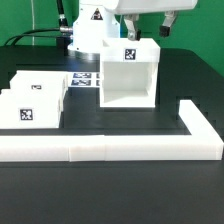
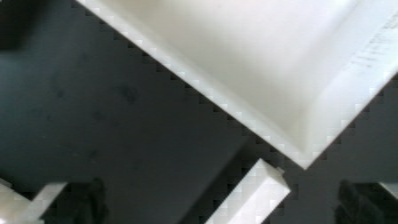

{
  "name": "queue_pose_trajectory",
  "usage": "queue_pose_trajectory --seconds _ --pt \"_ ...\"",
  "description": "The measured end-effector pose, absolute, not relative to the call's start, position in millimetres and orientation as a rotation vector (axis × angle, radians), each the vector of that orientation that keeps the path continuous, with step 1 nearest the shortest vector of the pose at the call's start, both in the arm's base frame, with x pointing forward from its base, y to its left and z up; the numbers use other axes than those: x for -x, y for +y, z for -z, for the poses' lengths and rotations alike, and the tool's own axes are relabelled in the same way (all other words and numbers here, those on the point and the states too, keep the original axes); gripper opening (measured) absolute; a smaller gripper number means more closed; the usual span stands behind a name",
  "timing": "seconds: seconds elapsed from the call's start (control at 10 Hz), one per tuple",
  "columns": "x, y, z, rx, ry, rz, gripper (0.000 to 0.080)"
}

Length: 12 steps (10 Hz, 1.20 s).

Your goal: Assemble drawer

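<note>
The white drawer housing (image 1: 128, 80) stands upright mid-table, its open side facing the camera and a square tag (image 1: 129, 55) on its top front edge. Two shallow white tagged trays (image 1: 35, 100) lie side by side at the exterior view's left; their knobs do not show. My gripper (image 1: 149, 25) hangs above the housing's far top edge, open and empty, not touching it. In the wrist view a corner of the housing (image 2: 249, 60) fills the frame's upper right, and my gripper (image 2: 205, 208) is spread wide with nothing between its fingers.
The long low white L-shaped border wall (image 1: 110, 148) runs along the front and up the exterior view's right side. The marker board (image 1: 85, 78) lies flat between the trays and the housing. The robot base (image 1: 88, 30) stands behind. The wall shows as a white strip (image 2: 258, 198) in the wrist view.
</note>
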State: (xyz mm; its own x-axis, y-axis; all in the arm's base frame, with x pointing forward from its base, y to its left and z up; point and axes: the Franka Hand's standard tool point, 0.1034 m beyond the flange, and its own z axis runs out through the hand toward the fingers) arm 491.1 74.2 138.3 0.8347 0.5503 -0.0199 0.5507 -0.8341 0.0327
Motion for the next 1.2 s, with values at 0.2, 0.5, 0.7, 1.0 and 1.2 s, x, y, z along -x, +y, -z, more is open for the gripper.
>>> queue_pose_trajectory --seconds 0.2,0.5,0.7,1.0,1.2 --pt "-461 78 -137.8 -3.035 0.566 0.011 0.0650" --pt "-439 85 -126.8 -3.093 0.307 0.053 0.0650" --pt "-439 85 -126.5 -3.093 0.313 0.054 0.0650" --pt "-438 86 -125.9 -3.113 0.163 0.058 0.0650" --pt "-426 94 -117.0 -3.125 -0.098 0.071 0.0650"
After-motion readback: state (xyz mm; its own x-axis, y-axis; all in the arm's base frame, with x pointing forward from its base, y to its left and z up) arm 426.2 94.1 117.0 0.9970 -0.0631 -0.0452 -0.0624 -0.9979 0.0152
